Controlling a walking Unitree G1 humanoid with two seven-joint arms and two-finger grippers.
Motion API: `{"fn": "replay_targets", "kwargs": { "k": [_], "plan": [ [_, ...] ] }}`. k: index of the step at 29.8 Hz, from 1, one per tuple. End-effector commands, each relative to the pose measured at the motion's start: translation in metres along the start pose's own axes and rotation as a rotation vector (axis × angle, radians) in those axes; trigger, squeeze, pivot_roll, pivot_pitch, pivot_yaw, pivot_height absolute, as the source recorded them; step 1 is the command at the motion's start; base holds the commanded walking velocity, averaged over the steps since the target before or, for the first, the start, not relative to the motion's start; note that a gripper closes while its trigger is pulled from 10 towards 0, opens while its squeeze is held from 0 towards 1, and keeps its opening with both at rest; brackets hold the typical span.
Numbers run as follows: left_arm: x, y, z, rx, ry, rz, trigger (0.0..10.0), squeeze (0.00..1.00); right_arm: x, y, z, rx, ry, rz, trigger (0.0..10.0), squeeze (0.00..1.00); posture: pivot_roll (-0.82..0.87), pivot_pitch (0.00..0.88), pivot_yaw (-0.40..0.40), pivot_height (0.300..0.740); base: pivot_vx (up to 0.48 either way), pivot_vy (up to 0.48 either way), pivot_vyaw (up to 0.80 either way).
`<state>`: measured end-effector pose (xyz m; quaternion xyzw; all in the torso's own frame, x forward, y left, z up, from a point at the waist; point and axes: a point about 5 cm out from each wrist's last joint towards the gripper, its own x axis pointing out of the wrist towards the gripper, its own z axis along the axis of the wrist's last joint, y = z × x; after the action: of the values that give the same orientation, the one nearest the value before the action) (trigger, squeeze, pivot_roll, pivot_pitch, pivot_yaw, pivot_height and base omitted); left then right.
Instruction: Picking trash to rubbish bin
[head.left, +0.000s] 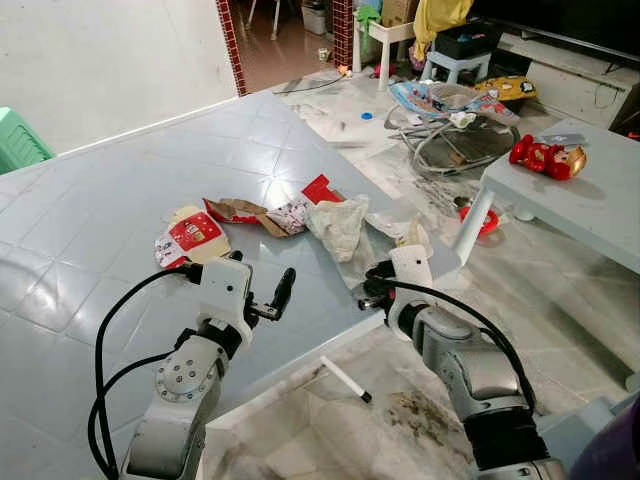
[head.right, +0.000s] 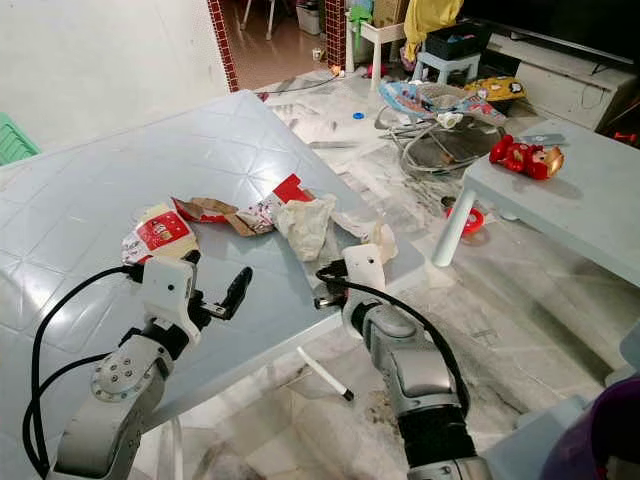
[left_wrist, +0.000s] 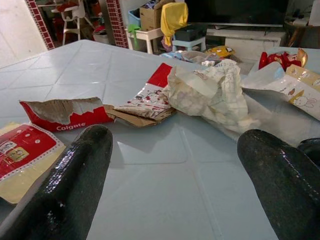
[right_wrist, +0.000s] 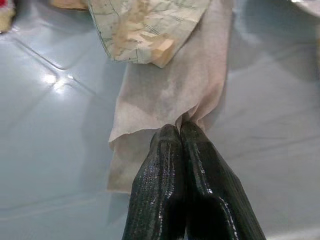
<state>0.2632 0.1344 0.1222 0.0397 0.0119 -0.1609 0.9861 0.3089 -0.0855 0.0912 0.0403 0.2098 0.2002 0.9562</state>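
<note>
Trash lies on the pale blue table (head.left: 120, 250): a red and yellow packet (head.left: 192, 236), a torn Colgate box (left_wrist: 65, 112), a red and white wrapper (head.left: 305, 205) and a crumpled white paper (head.left: 338, 222). A thin tissue sheet (right_wrist: 170, 95) runs out from under the crumpled paper toward the table's near edge. My right gripper (right_wrist: 179, 131) is shut on the near end of that sheet, which puckers at the fingertips. My left gripper (left_wrist: 175, 150) hovers open just above the table, close to the packet, with nothing between its fingers.
The table's edge runs right by my right gripper (head.left: 372, 285). On the right stands a low white table (head.left: 590, 215) carrying a red toy (head.left: 545, 157). A baby bouncer (head.left: 450, 130) sits on the dirty floor behind. A green chair (head.left: 20, 140) is at far left.
</note>
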Motion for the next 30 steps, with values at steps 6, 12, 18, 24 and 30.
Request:
{"fn": "replay_targets", "kwargs": {
  "k": [6,12,18,24,30],
  "plan": [
    [0.003,0.005,0.006,0.026,-0.024,0.033,10.0,0.00,0.001,0.004,0.040,-0.048,-0.216,-0.018,0.0,0.00,0.09,0.048,0.068,0.740,0.000,0.000,0.00],
    [0.003,0.006,0.007,0.027,-0.034,0.044,10.0,0.00,-0.004,0.003,0.060,-0.078,-0.338,-0.050,0.0,0.00,0.09,0.047,0.068,0.740,0.000,0.000,0.00],
    [0.004,0.007,0.010,0.031,-0.050,0.063,10.0,0.00,-0.014,0.002,0.090,-0.153,-0.541,-0.119,0.0,0.00,0.09,0.045,0.068,0.740,0.000,0.000,0.00],
    [0.005,0.010,0.012,0.037,-0.065,0.093,10.0,0.00,-0.023,0.002,0.108,-0.180,-0.653,-0.139,0.0,0.00,0.09,0.045,0.068,0.740,0.000,0.000,0.00],
    [0.007,0.012,0.013,0.040,-0.073,0.107,10.0,0.00,-0.028,0.002,0.118,-0.180,-0.721,-0.151,0.0,0.00,0.08,0.040,0.067,0.740,0.000,0.000,0.00]
  ]
}}
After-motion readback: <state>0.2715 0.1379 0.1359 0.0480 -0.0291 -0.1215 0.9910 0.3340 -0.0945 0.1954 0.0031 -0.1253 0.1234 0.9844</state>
